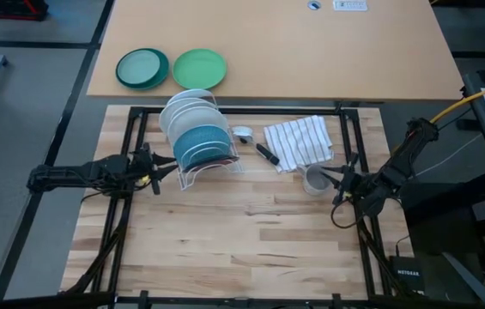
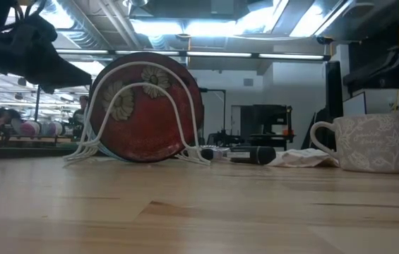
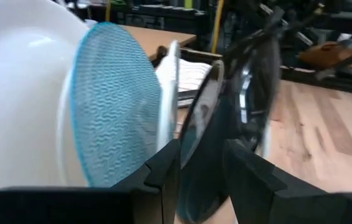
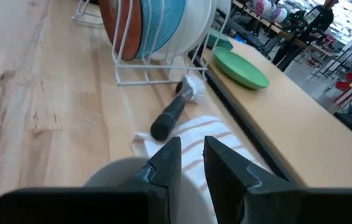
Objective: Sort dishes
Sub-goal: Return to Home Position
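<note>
A white wire rack point(image 1: 192, 178) holds the plates upright on their edges. The white plate point(image 1: 186, 107) is farthest, the light blue plate point(image 1: 201, 142) is in the middle, and the dark red flowered plate point(image 2: 146, 113) is nearest. My left gripper point(image 1: 165, 168) is at the rack's left side. In the left wrist view its open fingers point(image 3: 200, 152) stand on either side of the dark red plate's rim point(image 3: 225, 118). My right gripper point(image 1: 335, 182) is just right of the grey cup point(image 1: 313, 180), with a narrow gap between its fingers point(image 4: 192, 146), and it holds nothing. My left gripper comes level from the table's left, one finger point(image 3: 163, 168) on each side of the dark red plate's left rim point(image 3: 204, 143). I cannot tell whether the fingers touch it. The plate stands upright in the rack.
A striped towel point(image 1: 300, 140) and a black-handled brush point(image 1: 266, 154) lie right of the rack. Two green plates point(image 1: 142, 68) point(image 1: 199, 68) lie on the farther tan table. The cup point(image 2: 368, 141) stands upright on the wood. Bare wood stretches along the near side point(image 1: 251, 240).
</note>
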